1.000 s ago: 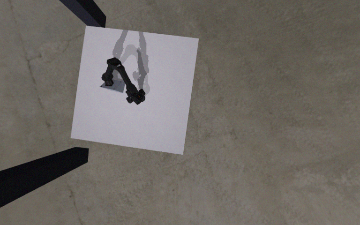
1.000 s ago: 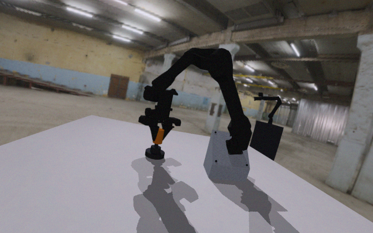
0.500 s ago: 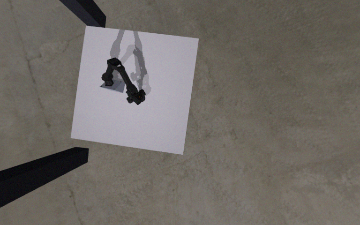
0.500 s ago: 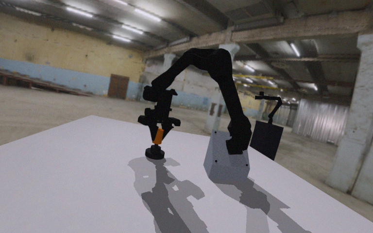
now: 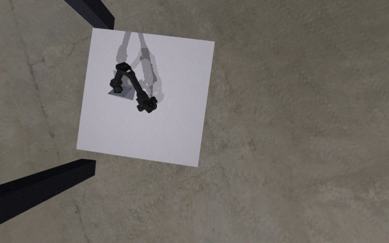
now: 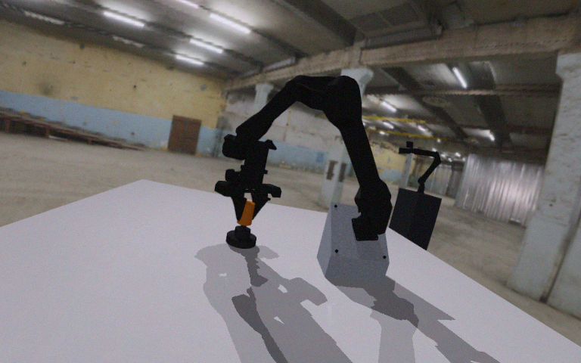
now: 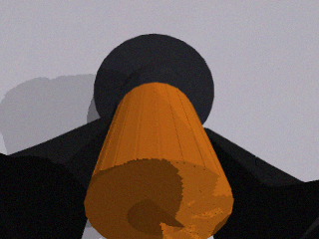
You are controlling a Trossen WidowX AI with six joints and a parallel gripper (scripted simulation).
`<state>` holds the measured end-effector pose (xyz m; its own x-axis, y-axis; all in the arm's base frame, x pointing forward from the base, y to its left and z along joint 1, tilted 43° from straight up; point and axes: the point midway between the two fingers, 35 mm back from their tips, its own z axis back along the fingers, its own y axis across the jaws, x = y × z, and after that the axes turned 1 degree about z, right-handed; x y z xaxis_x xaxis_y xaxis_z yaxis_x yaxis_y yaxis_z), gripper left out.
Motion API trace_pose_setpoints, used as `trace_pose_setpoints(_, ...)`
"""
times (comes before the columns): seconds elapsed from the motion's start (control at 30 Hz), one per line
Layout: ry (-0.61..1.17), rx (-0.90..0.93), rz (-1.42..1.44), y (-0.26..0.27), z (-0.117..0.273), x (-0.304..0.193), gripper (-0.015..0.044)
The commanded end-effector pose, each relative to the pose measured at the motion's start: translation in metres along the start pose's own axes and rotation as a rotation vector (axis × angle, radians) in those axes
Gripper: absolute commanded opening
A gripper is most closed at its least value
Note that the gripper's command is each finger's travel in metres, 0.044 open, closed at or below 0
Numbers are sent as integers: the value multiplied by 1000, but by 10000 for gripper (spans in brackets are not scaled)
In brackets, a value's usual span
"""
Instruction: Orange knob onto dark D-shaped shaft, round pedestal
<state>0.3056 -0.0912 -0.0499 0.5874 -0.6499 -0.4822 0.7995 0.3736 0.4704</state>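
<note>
The orange knob (image 6: pixel 246 212) (image 7: pixel 156 124) is a fluted, tapered cylinder, held between the fingertips above the pedestal. The dark round pedestal (image 6: pixel 240 240) (image 7: pixel 155 52) stands on the white table, with a narrower raised part at its centre. In the exterior view the knob's lower end is just above that raised part. My gripper (image 6: pixel 246 215) (image 7: pixel 155 131) is shut on the knob and points down. The shaft is mostly or wholly hidden by the knob; I cannot tell how far it is in the hole. The flat sides are not visible. From overhead the arm covers the pedestal.
The arm's grey base block (image 6: pixel 357 265) (image 5: pixel 128 93) stands on the white table (image 5: pixel 160 137) (image 6: pixel 107 274), beside the pedestal. Shadows of the arm fall across the table. Another dark arm on a dark block (image 6: pixel 414 215) stands beyond the table edge.
</note>
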Motion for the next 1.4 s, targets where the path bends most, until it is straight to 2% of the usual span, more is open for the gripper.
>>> trace_pose_setpoints(0.0,0,4,17,0,0,0,0)
trace_pose_setpoints(1.13,0,-2,34,0,-15,0,0)
trace_pose_setpoints(1.37,0,-2,34,0,-15,0,184)
